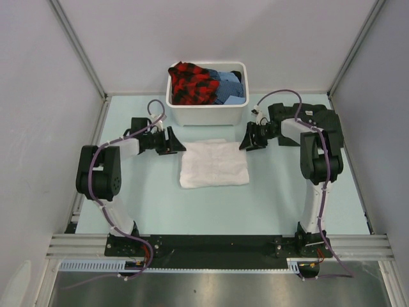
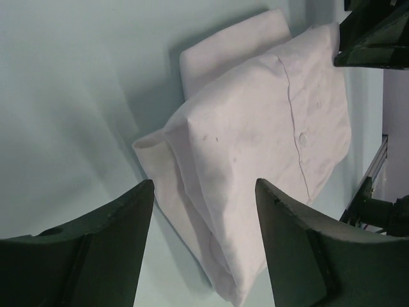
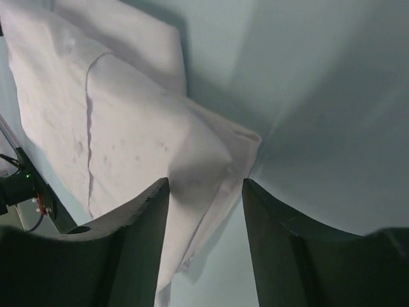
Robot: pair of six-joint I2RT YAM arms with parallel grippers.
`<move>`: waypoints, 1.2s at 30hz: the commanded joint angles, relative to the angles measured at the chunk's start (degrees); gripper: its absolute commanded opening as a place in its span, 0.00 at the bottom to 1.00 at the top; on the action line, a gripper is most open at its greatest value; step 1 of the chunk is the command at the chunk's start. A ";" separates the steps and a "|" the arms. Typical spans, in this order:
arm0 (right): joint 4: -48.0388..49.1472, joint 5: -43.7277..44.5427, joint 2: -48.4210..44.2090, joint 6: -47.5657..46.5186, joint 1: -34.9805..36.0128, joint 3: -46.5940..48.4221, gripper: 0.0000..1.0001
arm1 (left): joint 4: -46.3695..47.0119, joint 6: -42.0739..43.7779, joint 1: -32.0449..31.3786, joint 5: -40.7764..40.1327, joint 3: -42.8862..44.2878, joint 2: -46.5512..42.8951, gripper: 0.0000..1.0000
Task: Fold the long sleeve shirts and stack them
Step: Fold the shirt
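Table [image 1: 147,204]: white shirt [image 1: 214,164]; tub [image 1: 206,116] holds plaid cloth [image 1: 192,84].

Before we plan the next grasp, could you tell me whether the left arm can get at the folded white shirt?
Probably yes: the left gripper hangs open beside the white shirt, at its far left corner, with nothing between them.

Table: 1 white shirt [image 1: 214,164]. 1 tub [image 1: 208,115], inside 1 red-black plaid garment [image 1: 192,83] + blue cloth [image 1: 229,89], no. unclear.
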 commanded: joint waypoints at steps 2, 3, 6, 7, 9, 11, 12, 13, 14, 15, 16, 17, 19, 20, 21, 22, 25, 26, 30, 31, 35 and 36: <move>6.89 0.73 1.49 2.64 2.03 3.54 0.47 | 7.26 -2.09 -2.42 -0.50 2.95 2.75 0.62; 6.99 0.47 1.58 2.82 2.21 3.63 0.39 | 7.79 -2.18 -2.42 -0.32 2.78 3.10 0.56; 6.73 -0.14 0.36 3.25 2.74 3.46 0.22 | 7.79 -2.88 -2.25 0.73 2.86 3.46 0.22; 6.81 -0.23 -0.26 3.34 2.91 3.19 0.18 | 7.62 -3.23 -2.16 1.08 2.86 2.59 0.15; 6.29 -0.76 -2.18 3.61 3.53 3.19 0.04 | 6.57 -2.98 -1.90 1.53 2.34 0.66 0.00; 6.20 -1.11 -3.69 4.13 3.79 2.93 0.00 | 5.33 -2.89 -1.11 2.05 1.46 -2.67 0.00; 6.20 -1.55 -4.39 4.92 3.97 2.84 0.00 | 3.24 -2.54 -0.50 2.66 1.02 -3.48 0.00; 6.46 -1.64 -5.61 5.19 3.88 2.49 0.00 | 1.92 -1.75 -0.31 2.93 0.93 -4.27 0.00; 7.33 -1.73 -6.06 5.62 4.06 2.31 0.00 | 1.29 -1.22 -0.14 2.93 0.58 -5.58 0.00; 7.78 -1.29 -6.15 5.89 4.23 2.22 0.00 | 0.77 -0.69 0.04 2.15 0.14 -5.77 0.00; 8.04 -1.03 -5.54 5.89 4.32 2.22 0.00 | 0.06 0.01 0.30 1.97 -0.12 -5.68 0.00; 8.91 -0.94 -4.93 5.81 4.32 2.31 0.00 | 0.06 0.45 0.30 1.53 -0.30 -5.42 0.00; 9.10 -0.59 -1.78 5.28 4.41 3.71 0.00 | -0.56 0.72 0.56 -1.45 -0.12 -3.23 0.00; 8.84 -0.33 -0.37 5.02 4.41 4.50 0.00 | -0.56 0.54 0.65 -1.81 0.14 -2.18 0.00; 8.57 -0.15 0.78 4.49 4.50 5.29 0.00 | -1.17 0.19 0.83 -2.51 0.92 0.18 0.00; 8.83 -0.15 1.83 4.40 4.50 6.00 0.00 | -1.09 -0.33 1.00 -3.91 1.19 0.99 0.00; 9.01 0.12 6.40 4.57 4.67 9.42 0.03 | -0.39 -2.18 1.88 -5.93 1.37 3.72 0.00; 9.10 0.38 7.72 5.10 4.59 10.56 0.03 | -0.38 -2.44 2.06 -6.55 1.37 3.98 0.00; 9.45 0.82 8.00 6.07 4.67 9.97 0.03 | -3.89 -1.31 2.32 -8.14 3.04 4.69 0.00; 9.19 0.56 7.65 6.33 4.67 9.35 0.02 | -4.07 -1.22 2.32 -7.97 3.04 4.34 0.00; 11.55 -0.14 3.00 10.62 4.76 1.37 0.00 | -6.18 0.35 1.62 -6.65 3.30 4.60 0.00; 13.73 -0.32 0.38 11.34 4.67 -3.18 0.00 | -6.79 1.15 1.27 -6.82 3.65 4.78 0.00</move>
